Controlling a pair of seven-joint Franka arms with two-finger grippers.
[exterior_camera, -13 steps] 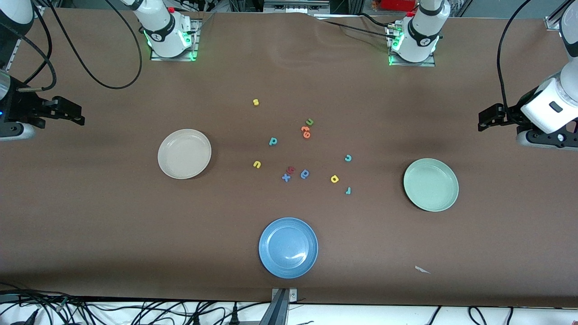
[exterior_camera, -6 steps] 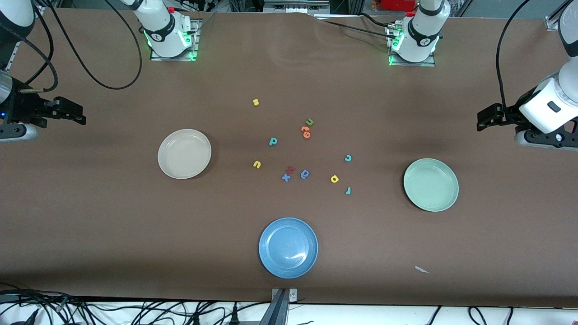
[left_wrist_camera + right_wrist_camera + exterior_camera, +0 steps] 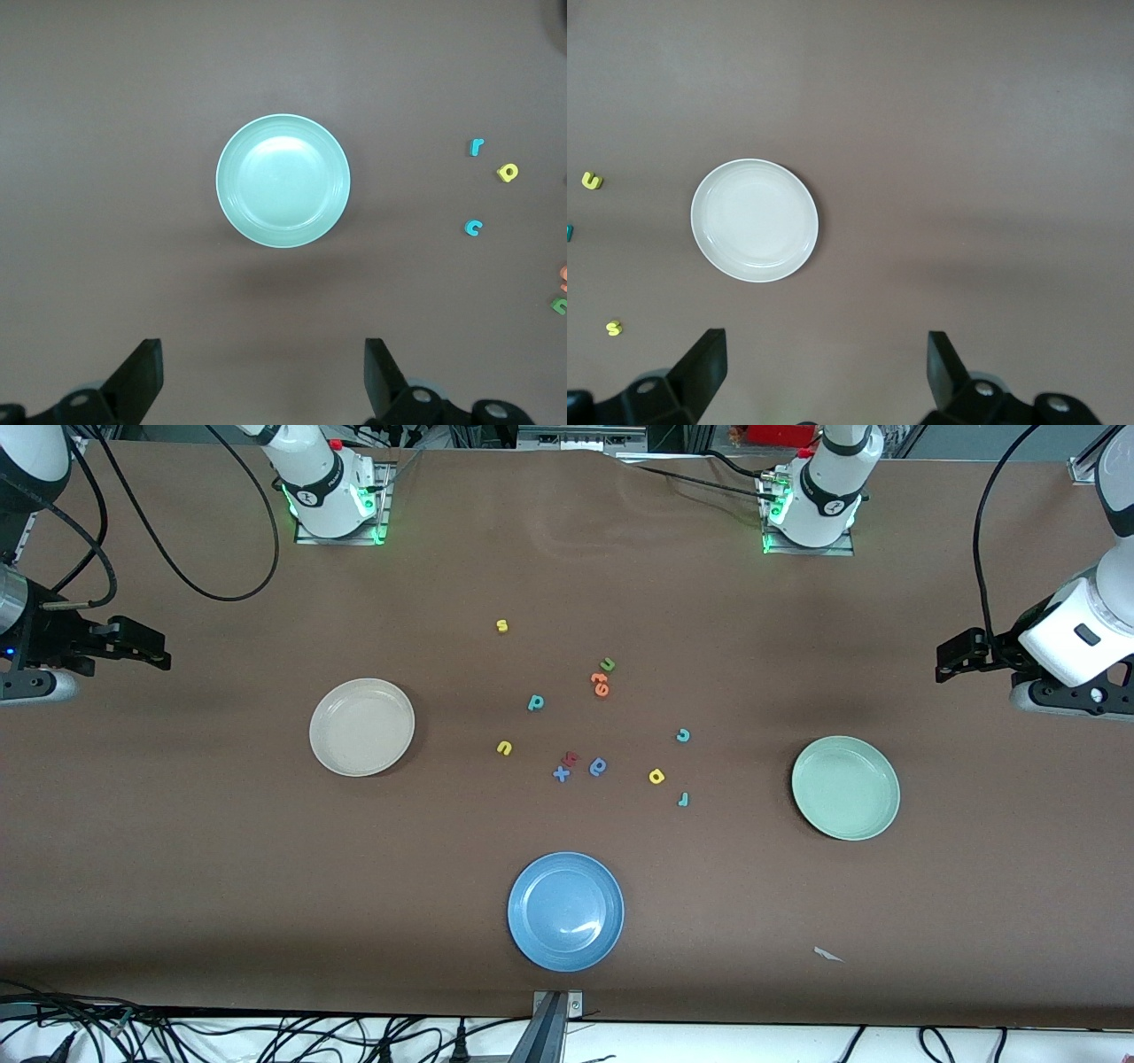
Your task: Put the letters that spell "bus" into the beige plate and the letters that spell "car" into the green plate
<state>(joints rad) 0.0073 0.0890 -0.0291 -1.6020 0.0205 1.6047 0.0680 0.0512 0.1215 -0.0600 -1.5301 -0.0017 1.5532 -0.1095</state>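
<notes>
Both hands released, nothing gripped, arms waiting: left hand up over bench at left arm's end, right hand at right arm's end. Beige plate & green plate both bare. Teal b, yellow u, yellow s, teal c, yellow a, teal-blue r all loose on bench btwn the plates.

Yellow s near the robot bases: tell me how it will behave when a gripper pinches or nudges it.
The yellow s looks tiny and flat, so it is probably very light and may skid on the table when nudged. Lying flat, it shouldn't roll. Its low edges likely give fingers little to pinch.
</notes>
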